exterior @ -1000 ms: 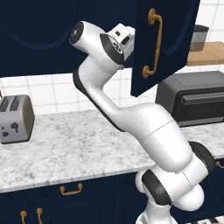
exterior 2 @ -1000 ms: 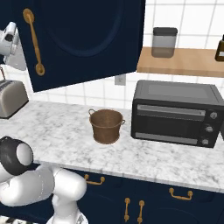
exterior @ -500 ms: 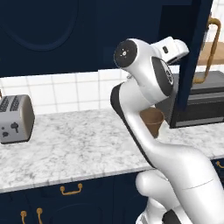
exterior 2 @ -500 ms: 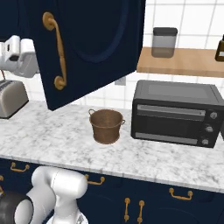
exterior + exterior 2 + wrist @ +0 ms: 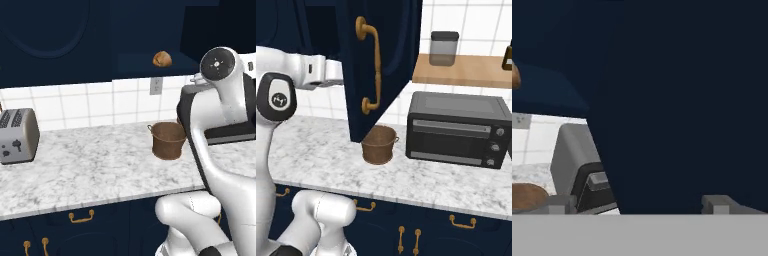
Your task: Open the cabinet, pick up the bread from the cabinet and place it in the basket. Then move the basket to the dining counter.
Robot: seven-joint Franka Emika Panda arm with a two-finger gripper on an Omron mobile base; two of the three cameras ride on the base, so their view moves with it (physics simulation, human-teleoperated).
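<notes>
Since a second ago the cabinet door [image 5: 381, 65] has swung wide and the arm has followed it rightward, so the shelf now shows. Left to right: the grey toaster [image 5: 17, 135] stands at the tabletop's [image 5: 90, 170] left end; the bread [image 5: 162, 59] sits on the open cabinet [image 5: 150, 45] shelf, above the basket [image 5: 168, 140], which rests empty on the tabletop beside the black oven [image 5: 456, 129]. The fingers [image 5: 639, 204] are spread wide beside the door, holding nothing. Opening looks done; picking the bread, dropping it in the basket and carrying that to the dining counter remain.
</notes>
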